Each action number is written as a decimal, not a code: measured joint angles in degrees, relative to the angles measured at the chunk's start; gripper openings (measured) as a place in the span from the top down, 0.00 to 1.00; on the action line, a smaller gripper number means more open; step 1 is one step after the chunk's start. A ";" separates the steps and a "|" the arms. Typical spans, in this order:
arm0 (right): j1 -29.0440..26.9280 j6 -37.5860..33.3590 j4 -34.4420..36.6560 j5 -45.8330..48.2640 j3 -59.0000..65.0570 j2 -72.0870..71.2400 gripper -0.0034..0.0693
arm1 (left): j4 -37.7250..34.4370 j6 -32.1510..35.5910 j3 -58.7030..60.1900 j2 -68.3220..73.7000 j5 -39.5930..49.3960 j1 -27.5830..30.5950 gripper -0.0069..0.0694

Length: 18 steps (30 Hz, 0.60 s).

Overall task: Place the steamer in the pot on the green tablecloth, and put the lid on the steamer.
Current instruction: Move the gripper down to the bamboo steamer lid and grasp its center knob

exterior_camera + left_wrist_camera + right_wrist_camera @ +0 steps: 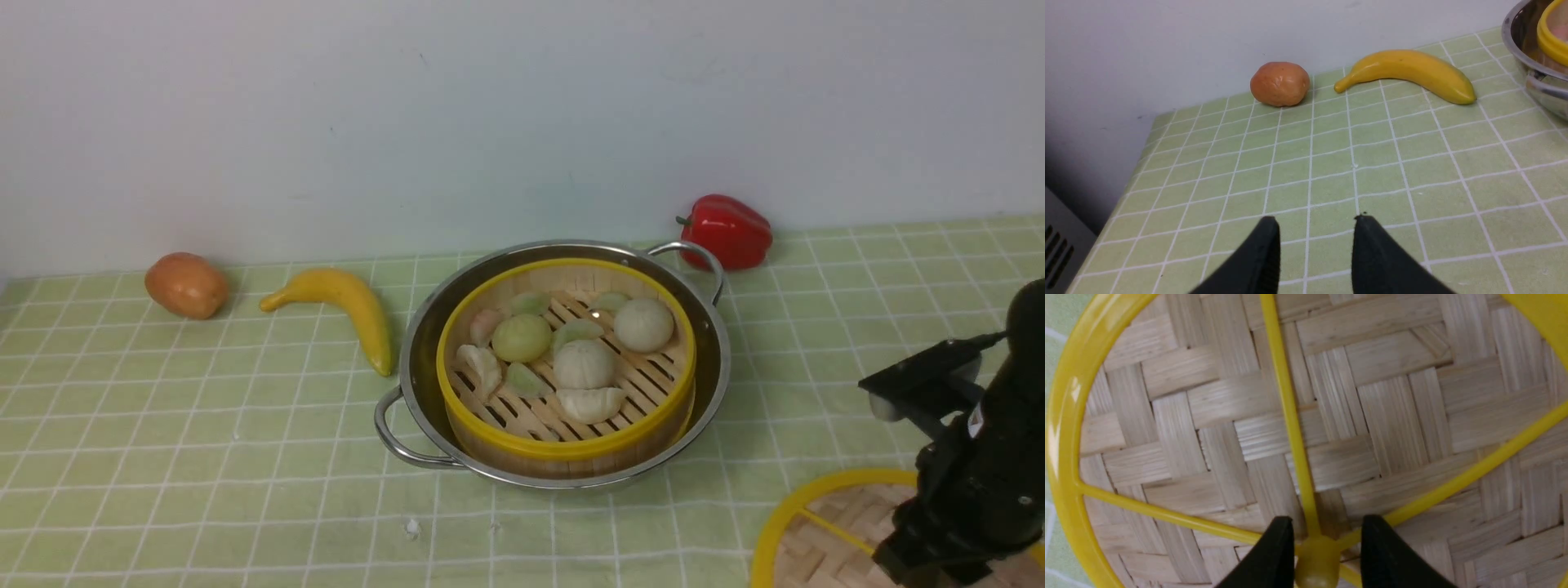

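In the front view we see the steamer (563, 447) seated inside the pot (420, 343) on the green tablecloth (204, 457). The lid (824, 527) lies flat on the cloth beneath the right arm. From the left wrist, the left pincer (1314, 220) hangs moderately wide and empty above the cloth, with a banana (1408, 73) beyond it. From the right wrist, the right pincer (1327, 526) stands parted astride the lid's centre knob (1316, 569), with a gap on one side.
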 joint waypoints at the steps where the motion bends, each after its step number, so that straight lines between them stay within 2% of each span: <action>1: 0.00 0.02 -0.01 0.00 -0.04 0.33 0.62 | 0.00 0.00 0.00 0.00 0.00 0.00 0.59; 6: 0.00 1.59 -0.07 1.33 -0.32 1.16 0.62 | 0.00 0.00 0.00 -0.04 0.00 0.00 0.59; 11: 0.02 5.02 -0.19 2.79 -0.61 1.34 0.75 | 0.00 0.00 0.00 -0.11 0.00 0.00 0.59; 18: 0.28 7.14 -1.70 3.04 -0.61 -1.07 0.75 | 0.00 0.00 0.00 -0.11 0.00 0.00 0.59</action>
